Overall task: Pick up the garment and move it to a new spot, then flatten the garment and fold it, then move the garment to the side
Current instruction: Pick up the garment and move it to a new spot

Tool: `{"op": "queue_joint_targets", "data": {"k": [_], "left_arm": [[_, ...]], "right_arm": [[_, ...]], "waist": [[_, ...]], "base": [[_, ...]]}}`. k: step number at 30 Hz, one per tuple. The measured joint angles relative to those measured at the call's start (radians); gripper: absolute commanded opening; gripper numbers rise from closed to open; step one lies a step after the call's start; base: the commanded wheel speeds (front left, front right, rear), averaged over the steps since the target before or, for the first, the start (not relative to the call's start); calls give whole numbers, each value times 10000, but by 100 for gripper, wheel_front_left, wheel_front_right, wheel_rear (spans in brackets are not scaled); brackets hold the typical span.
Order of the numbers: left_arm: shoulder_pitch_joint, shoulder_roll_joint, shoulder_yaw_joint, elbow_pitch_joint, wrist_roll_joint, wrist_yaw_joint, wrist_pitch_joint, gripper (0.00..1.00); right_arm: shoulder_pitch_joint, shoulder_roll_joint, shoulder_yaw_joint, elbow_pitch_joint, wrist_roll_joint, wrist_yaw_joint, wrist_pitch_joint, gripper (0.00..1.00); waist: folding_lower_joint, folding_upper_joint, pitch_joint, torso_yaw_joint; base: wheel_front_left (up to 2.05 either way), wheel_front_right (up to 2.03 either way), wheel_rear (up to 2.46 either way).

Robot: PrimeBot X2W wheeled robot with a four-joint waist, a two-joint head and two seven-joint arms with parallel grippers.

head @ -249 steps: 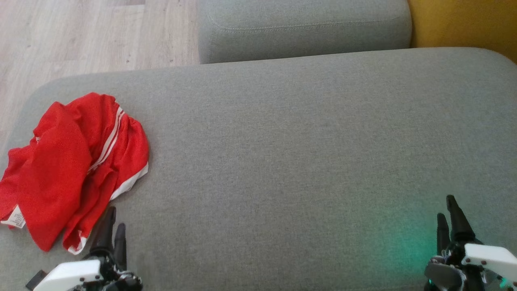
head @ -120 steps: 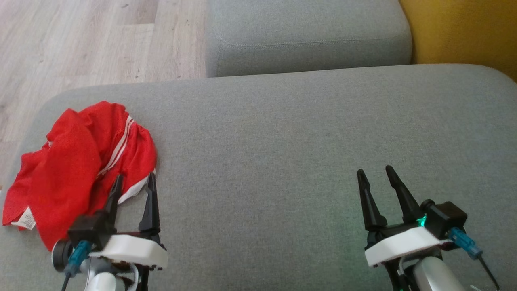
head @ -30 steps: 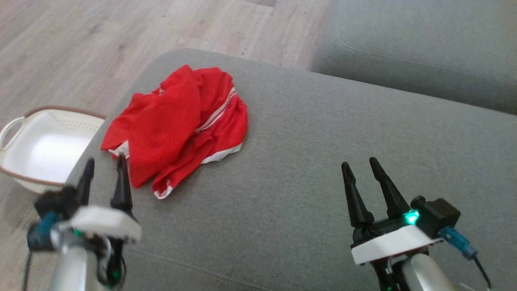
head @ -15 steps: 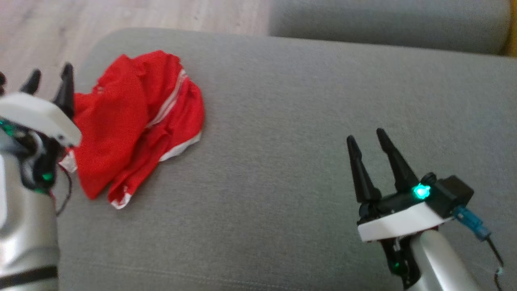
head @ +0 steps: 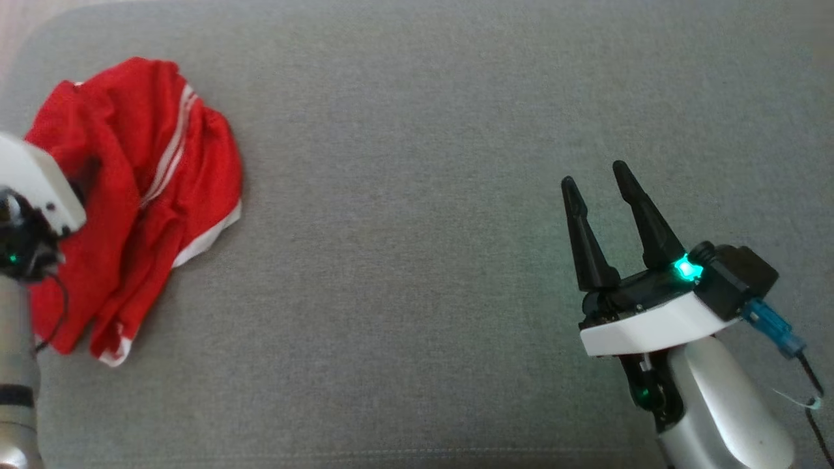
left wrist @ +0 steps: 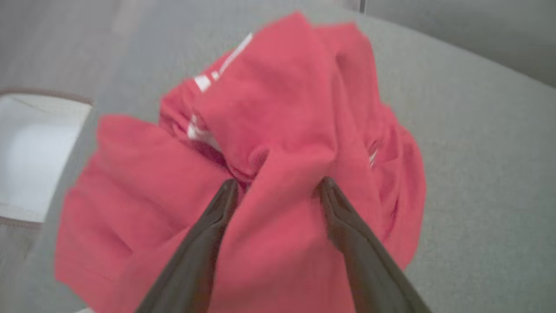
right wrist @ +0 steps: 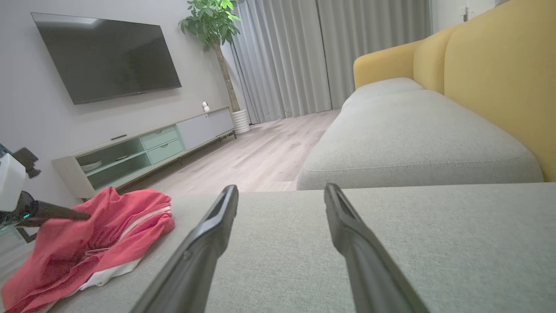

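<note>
Toward the left edge of the head view, the crumpled red mesh garment with white stripes and a white hem (head: 156, 176) lies heaped on the broad grey fabric sofa cushion (head: 417, 228), close to the cushion's left end. My left gripper (left wrist: 278, 188) is down on it. In the left wrist view its two dark fingers (left wrist: 204, 243) stand apart with a raised ridge of red cloth between them, tips at the fabric and jaws not yet brought together. So that one is spread and straddling the cloth, not gripping it. That picture is blurred, so I can't say how deep the tips sit. At its left edge a white basket (left wrist: 34, 152) sits past the cushion's edge.

My right gripper (head: 594, 174) is at the lower right of the head view, over bare cushion and well apart from the garment. Its fingers are parted and hold nothing; in the right wrist view, grey cushion shows through the gap.

By my reading I'm at the very first step. The garment is bunched, unlifted and nowhere near flat. Everything is left to do: pinch that ridge, lift, carry it toward the open middle of the cushion, spread it, fold it, then slide it aside.
</note>
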Motion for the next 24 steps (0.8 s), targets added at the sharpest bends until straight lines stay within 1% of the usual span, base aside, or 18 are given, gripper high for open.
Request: {"op": "queue_joint_targets", "data": {"k": [3,7,8,9,10,14,20,24], "left_arm": [[22,-4,-176,752,-198,-8,646,100],[27,121,-397,1244,-201,-10,832,100],[27,173,-410,1312,-201,-10,731,65],[27,221,-430,1383,-199,-12,593,36],[27,251,-435,1450,-201,-13,456,0],[20,311,-631,1498,-403,-75,-217,0],[16,483,-1406,1331,-857,-75,-621,0],[16,658,-2119,723,-1062,-73,-997,0]], "right_arm": [[-1,2,-2,-4,0,0,0,100],[-15,12,-17,-4,0,0,0,100],[-20,13,-21,-6,0,0,0,100],[-28,15,-21,-6,0,0,0,100],[-34,17,-23,-6,0,0,0,100],[-38,58,-111,-4,50,0,0,100],[-37,194,-84,48,104,0,0,100],[1,326,-50,151,268,0,-2,100]], "waist": [[0,0,183,-197],[0,0,287,-365],[0,0,298,-391],[0,0,304,-410],[0,0,300,-419],[0,0,227,-387],[0,0,-72,-301],[-1,0,-419,-285]], "base": [[0,0,0],[0,0,0],[0,0,0],[0,0,0],[0,0,0],[0,0,0],[0,0,0],[0,0,0]]}}
